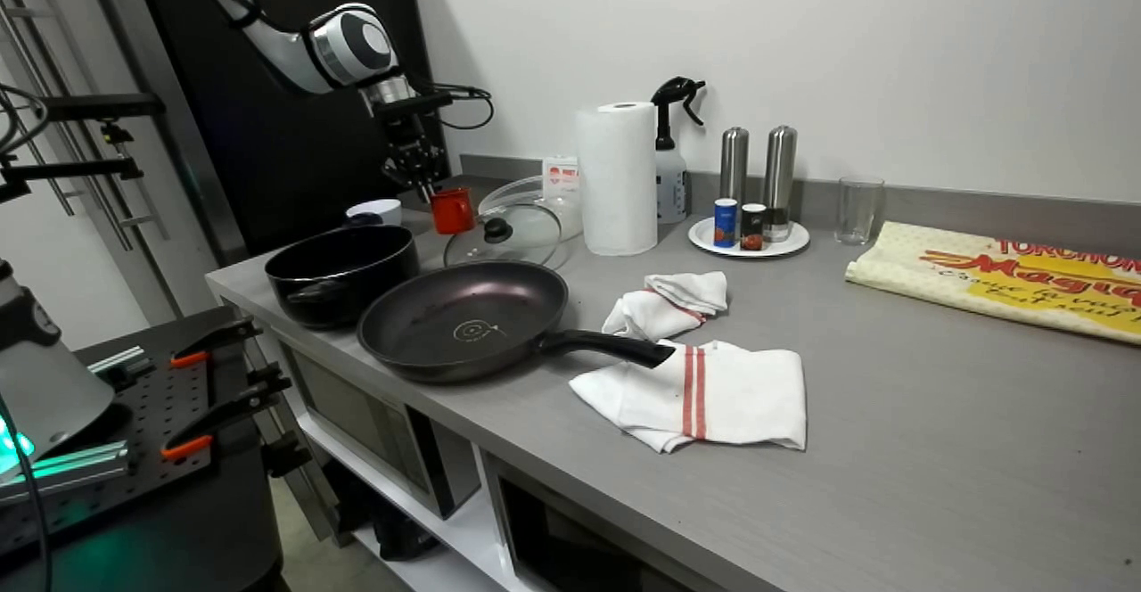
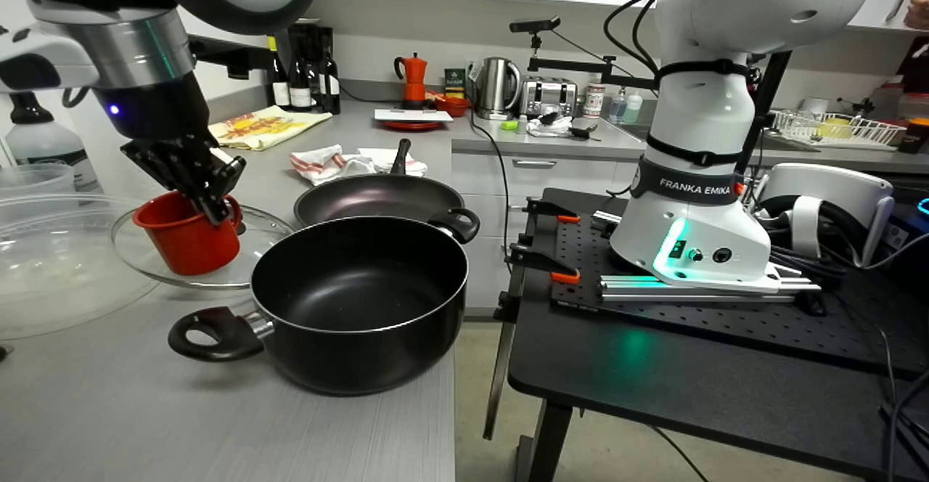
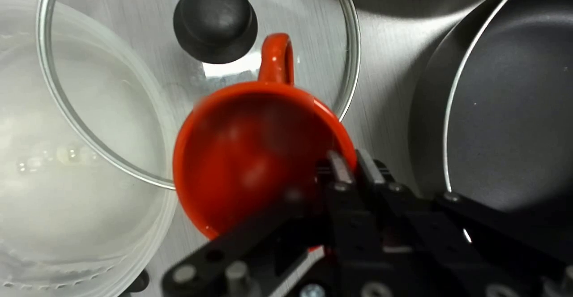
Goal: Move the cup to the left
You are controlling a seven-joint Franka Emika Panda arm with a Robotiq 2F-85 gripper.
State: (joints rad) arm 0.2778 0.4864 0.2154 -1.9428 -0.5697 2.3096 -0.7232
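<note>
Red cup (image 2: 185, 246) in the gripper (image 3: 349, 159), inner floor (image 3: 255, 149) in wrist view only.

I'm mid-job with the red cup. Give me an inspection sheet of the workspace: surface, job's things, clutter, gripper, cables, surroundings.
Surface: grey countertop, crowded around the red cup.
Job's things: cup overlaps the glass lid in the wrist view; contact unclear.
Clutter: black pot, frying pan, striped cloth, paper towel roll.
Gripper: jaws closed on the cup's rim, one inside, one outside.
Cables: black cable loop near the gripper, apart from the cup; snags: nothing seen.
Surroundings: robot base beside the countertop; possibly a person's hand at the right edge of an exterior view.
</note>
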